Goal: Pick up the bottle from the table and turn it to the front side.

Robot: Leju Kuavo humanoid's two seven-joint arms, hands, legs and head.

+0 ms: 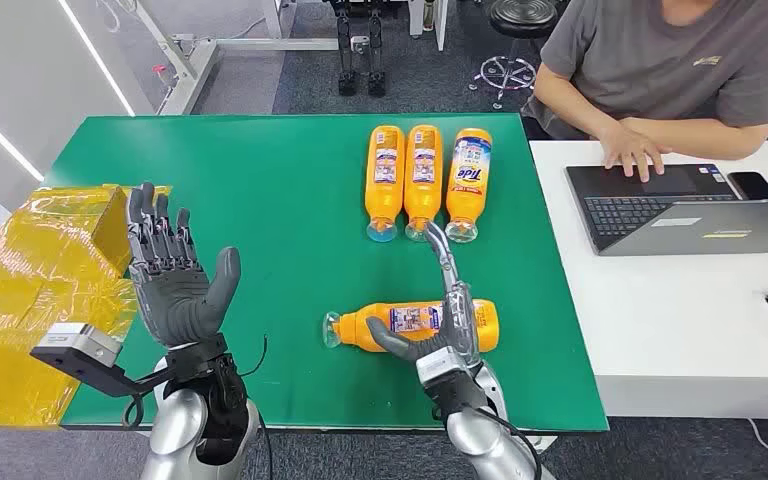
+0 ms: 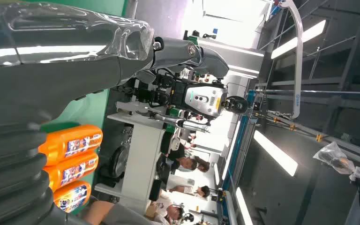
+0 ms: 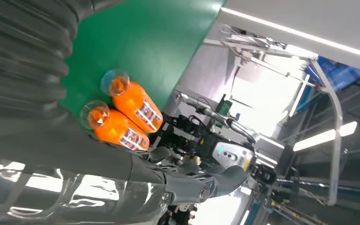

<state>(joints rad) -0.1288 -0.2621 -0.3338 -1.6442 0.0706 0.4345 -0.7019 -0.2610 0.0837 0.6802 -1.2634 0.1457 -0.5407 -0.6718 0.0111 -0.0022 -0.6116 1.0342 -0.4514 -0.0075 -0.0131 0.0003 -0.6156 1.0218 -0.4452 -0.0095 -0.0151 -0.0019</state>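
An orange bottle (image 1: 400, 324) with a clear cap lies on its side near the front of the green table (image 1: 260, 200), cap pointing left. My right hand (image 1: 450, 320) hovers high above its base end, fingers stretched straight over it and past it. My left hand (image 1: 175, 275) is raised over the table's front left with palm up and fingers spread, holding nothing. In the left wrist view the left hand (image 2: 33, 93) has straight fingers; in the right wrist view the right hand (image 3: 51, 154) does too.
Three more orange bottles (image 1: 425, 180) lie side by side at the back, caps toward me, also seen in the wrist views (image 2: 70, 143) (image 3: 136, 110). A yellow wrapped box (image 1: 40, 290) sits at the left. A person (image 1: 660, 70) works a laptop (image 1: 680, 210) on the white table (image 1: 660, 330).
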